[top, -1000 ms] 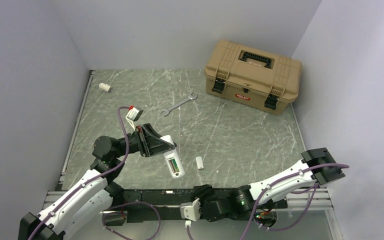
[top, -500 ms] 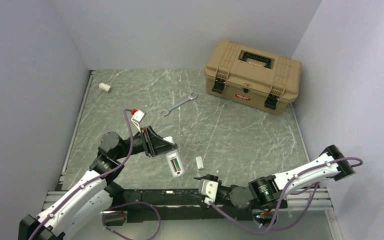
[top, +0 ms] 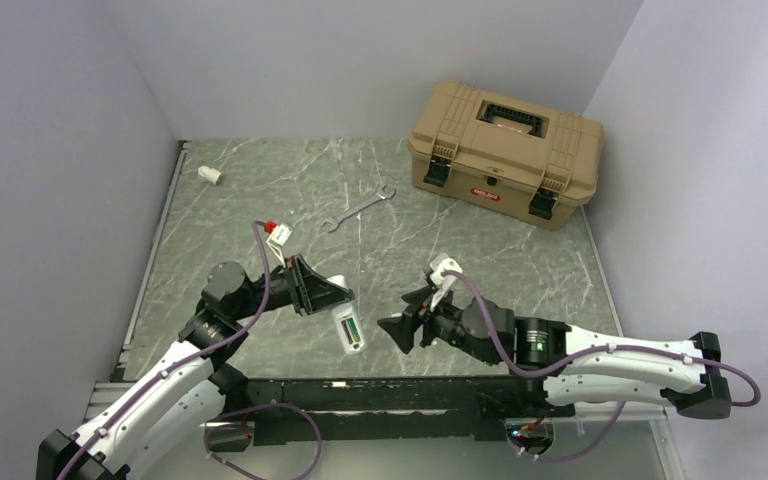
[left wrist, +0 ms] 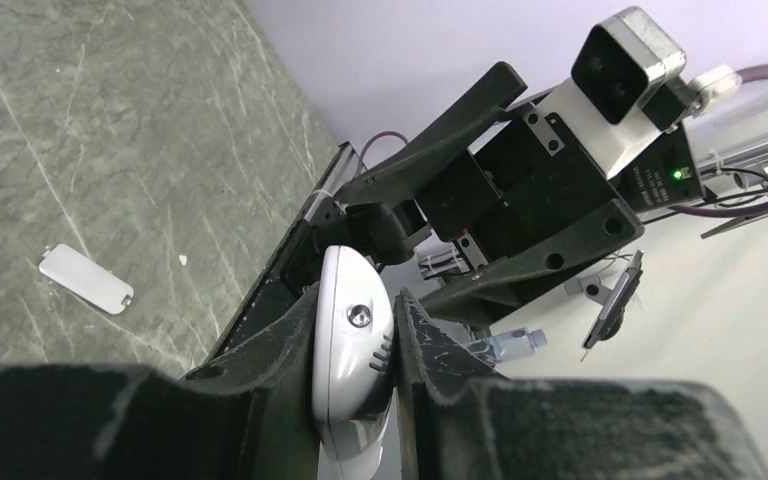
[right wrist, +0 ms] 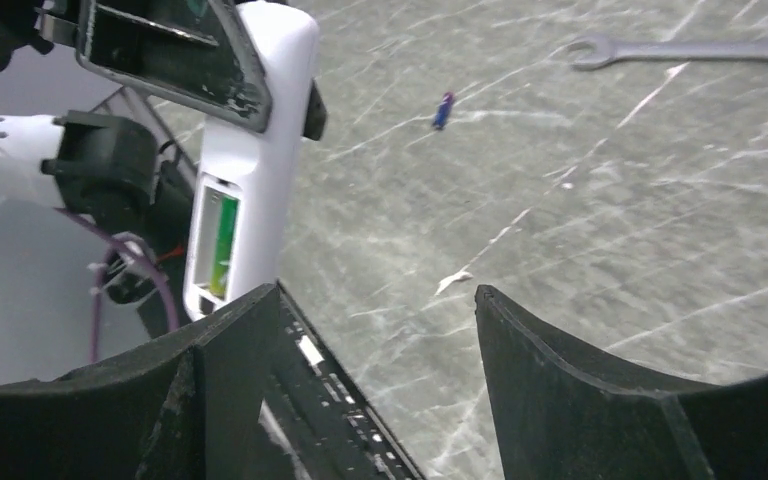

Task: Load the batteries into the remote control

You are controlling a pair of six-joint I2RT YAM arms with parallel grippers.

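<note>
The white remote control (top: 350, 324) hangs tilted over the table's near middle, and my left gripper (top: 339, 293) is shut on its upper end. In the left wrist view the remote control (left wrist: 353, 340) sits clamped between both fingers of the left gripper (left wrist: 355, 325). Its recess faces the right wrist camera, and a green battery (right wrist: 223, 243) lies inside the remote control (right wrist: 252, 150). A dark blue-purple battery (right wrist: 444, 109) lies loose on the table beyond. My right gripper (top: 401, 327) stands open and holds nothing, just right of the remote; in its own view the right gripper (right wrist: 380, 296) frames bare table.
A tan toolbox (top: 505, 149) stands shut at the back right. A metal wrench (top: 357, 208) lies mid-table, and a short white tube stub (top: 209, 174) at the back left. A small white tab (left wrist: 85, 278) lies flat on the table. Walls enclose three sides.
My right arm has swung from the near right edge out over the table to just beside the remote, its jaws widening. The left arm, still holding the remote, has sunk a little.
</note>
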